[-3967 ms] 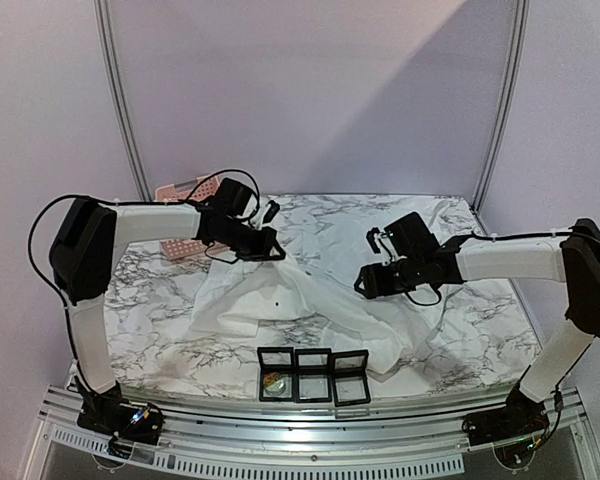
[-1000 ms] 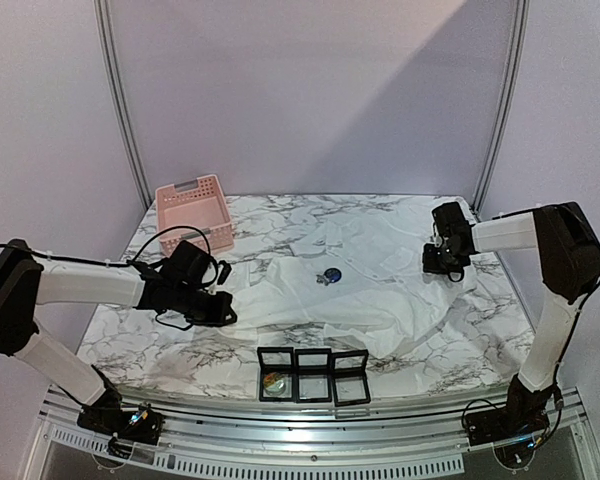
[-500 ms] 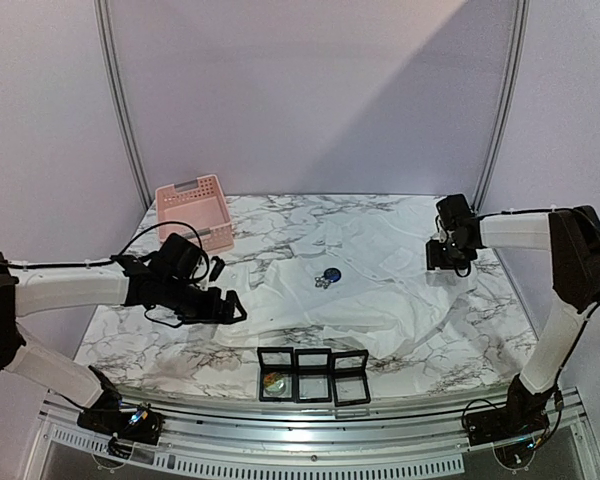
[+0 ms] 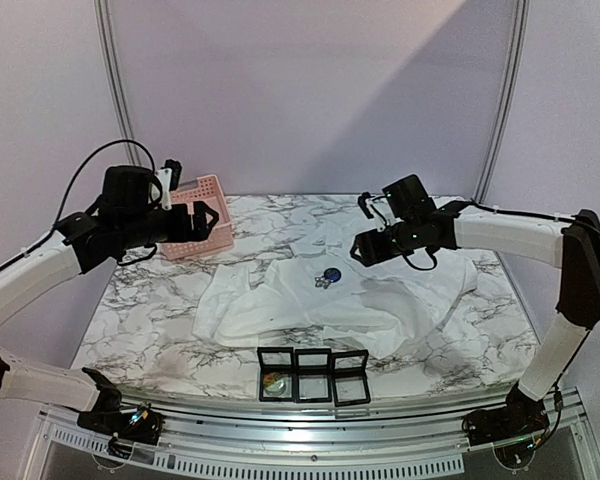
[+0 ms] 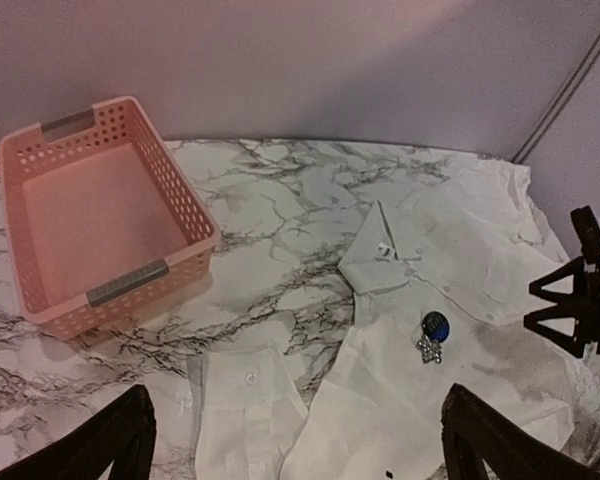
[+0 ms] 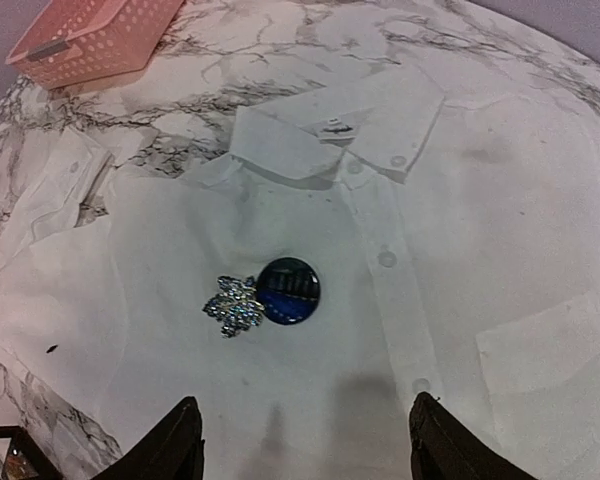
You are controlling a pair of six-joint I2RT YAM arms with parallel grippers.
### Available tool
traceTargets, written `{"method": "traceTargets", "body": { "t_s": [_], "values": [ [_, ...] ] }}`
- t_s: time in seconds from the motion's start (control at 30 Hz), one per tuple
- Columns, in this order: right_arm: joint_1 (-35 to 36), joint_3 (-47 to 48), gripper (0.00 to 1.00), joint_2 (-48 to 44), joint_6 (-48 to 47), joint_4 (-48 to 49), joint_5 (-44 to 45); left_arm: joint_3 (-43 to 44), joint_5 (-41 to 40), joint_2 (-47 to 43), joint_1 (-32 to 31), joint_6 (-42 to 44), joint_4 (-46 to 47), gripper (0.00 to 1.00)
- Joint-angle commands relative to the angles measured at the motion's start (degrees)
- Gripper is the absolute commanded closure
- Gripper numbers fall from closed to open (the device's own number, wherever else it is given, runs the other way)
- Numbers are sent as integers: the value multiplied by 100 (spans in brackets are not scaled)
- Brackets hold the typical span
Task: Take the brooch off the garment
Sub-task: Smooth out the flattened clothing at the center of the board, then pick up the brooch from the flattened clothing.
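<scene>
Brooch (image 6: 232,306) is lying on the white shirt (image 6: 500,230) just below and ahead of the released right hand (image 6: 302,420), well nearer than the released left hand (image 5: 295,420).

You're looking down on the white garment (image 5: 460,240), which lies wrinkled on the marble surface (image 5: 270,200). Its blue-and-silver brooch (image 5: 432,335) sits just below the collar. The pink basket (image 5: 175,200) stands apart at left. Your left fingers (image 5: 105,445) are spread wide.

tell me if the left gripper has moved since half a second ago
Yes. In the top view the left gripper went up and away, from well nearer than the pink basket to right across its front.
</scene>
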Motion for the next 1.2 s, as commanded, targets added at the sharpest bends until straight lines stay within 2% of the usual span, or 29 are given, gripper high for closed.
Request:
{"method": "traceTargets", "body": {
  "t_s": [0.0,0.17,0.4,1.17],
  "values": [
    [251,455,32,680,122,28,-395,-133,-401,-167,220,297,764,0],
    [419,1083,34,1430,284,-146,-549,-259,-735,-19,240,758,802,0],
    [488,1456,37,1998,728,-329,-590,-159,-328,293,267,816,543,0],
    [809,1986,46,2889,1021,-600,93,-135,70,347,267,985,489,0]
  ]
}}
